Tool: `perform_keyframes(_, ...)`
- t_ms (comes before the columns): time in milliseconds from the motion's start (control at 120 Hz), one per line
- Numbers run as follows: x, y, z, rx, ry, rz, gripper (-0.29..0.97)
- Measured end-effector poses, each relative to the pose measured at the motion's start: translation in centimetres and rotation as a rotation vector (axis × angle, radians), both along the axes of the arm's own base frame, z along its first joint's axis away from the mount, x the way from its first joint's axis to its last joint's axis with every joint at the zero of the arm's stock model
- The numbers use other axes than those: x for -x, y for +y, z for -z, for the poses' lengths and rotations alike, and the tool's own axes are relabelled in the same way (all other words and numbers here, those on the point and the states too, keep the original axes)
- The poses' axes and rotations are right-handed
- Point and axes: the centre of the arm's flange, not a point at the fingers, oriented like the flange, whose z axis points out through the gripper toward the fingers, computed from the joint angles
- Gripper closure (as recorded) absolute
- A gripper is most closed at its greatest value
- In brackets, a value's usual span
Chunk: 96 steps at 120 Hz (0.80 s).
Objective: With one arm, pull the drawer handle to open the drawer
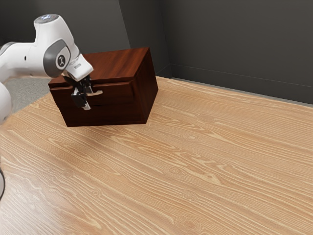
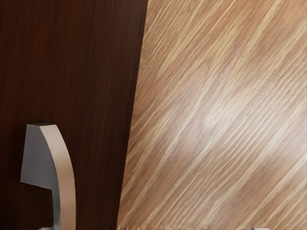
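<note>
A dark brown wooden drawer box (image 1: 124, 68) stands on the light wood table (image 1: 195, 161) at the exterior view's upper left. Its drawer front faces the table's near side and carries a pale metal handle (image 1: 97, 92). My black gripper (image 1: 83, 100) hangs right in front of that drawer front, at the handle's end, pointing down. It looks open, with the handle beside it and nothing clamped. In the wrist view the curved grey handle (image 2: 53, 163) rises close under my hand against the dark drawer front (image 2: 72, 72). The drawer looks shut.
The table top (image 2: 216, 120) stretches wide and bare toward the exterior view's right and front. Dark grey walls (image 1: 234, 34) close off the back, right behind the box. My white arm (image 1: 44, 54) comes in from the upper left.
</note>
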Motion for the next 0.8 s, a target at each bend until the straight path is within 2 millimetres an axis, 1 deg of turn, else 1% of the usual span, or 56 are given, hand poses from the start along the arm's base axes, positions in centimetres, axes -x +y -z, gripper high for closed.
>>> perform_keyframes(92,0.5,-0.3,-0.2,0.001,0.007,-0.001,0.19)
perform_keyframes(242,1.7,-0.1,-0.5,0.003,0.016,-0.015,0.21)
perform_keyframes(308,2.1,-0.1,-0.5,0.004,0.021,-0.019,0.19)
perform_keyframes(617,3.6,-1.0,-0.6,0.01,0.035,-0.028,0.16)
perform_keyframes(708,4.5,-1.0,-0.8,0.011,0.037,-0.038,0.16)
perform_keyframes(800,5.3,-1.3,-0.8,0.012,0.04,-0.042,0.17)
